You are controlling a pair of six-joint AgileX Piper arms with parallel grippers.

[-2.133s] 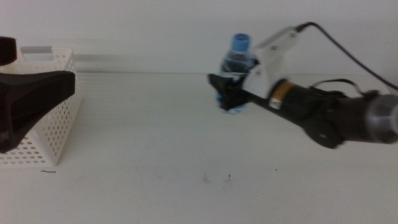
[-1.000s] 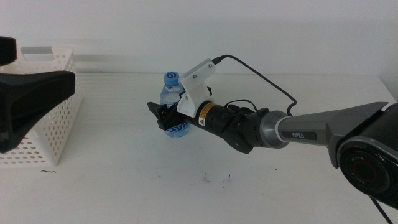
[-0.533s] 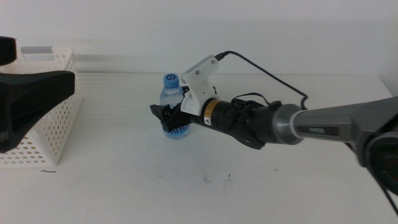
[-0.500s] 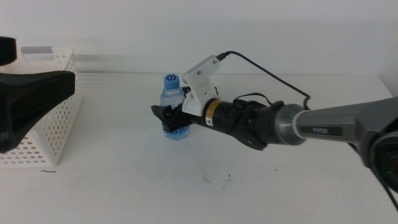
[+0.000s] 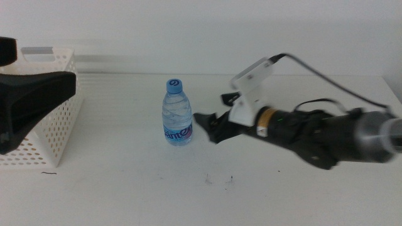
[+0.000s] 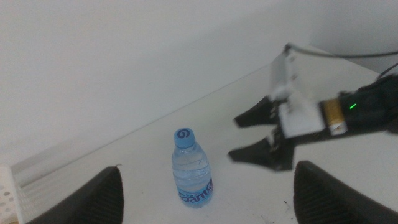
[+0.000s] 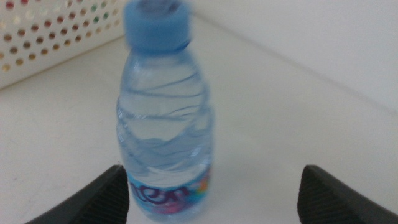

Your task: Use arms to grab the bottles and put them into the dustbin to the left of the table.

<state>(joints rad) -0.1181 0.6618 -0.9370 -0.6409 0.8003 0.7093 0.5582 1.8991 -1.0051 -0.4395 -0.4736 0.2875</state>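
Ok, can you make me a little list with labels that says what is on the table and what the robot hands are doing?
bottle: water bottle, blue cap, standing upright on the table, nothing touching it
basket: white basket at the table's left side
right gripper: open, beside the bottle, apart from it
left gripper: open, above the table, facing the bottle, holding nothing
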